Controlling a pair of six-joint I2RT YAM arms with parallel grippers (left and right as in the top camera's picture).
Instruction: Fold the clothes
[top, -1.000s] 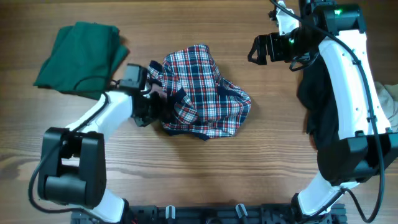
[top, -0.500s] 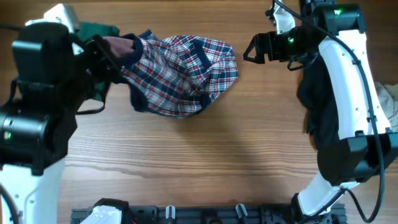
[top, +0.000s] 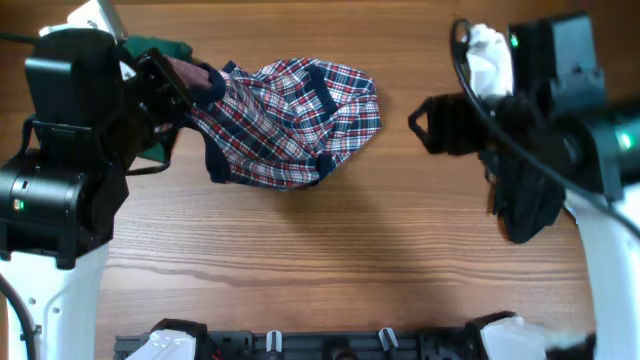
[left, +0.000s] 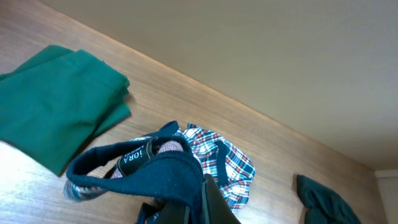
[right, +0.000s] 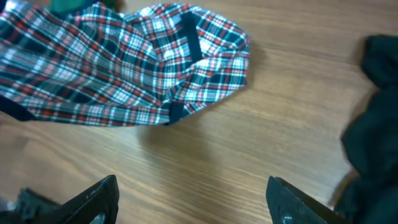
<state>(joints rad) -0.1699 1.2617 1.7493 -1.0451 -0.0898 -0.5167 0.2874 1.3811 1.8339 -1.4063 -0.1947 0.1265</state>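
Loosely draped plaid shorts (top: 290, 120), left end effector (top: 192, 84) clamped

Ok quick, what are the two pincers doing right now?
Left pincer: closed, holding the plaid shorts by the waistband.
Right pincer: open, holding nothing.

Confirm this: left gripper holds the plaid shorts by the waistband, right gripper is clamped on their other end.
Wrong about the right gripper: it is open, clear of the plaid shorts, as the right wrist view shows. The left gripper does hold the waistband.
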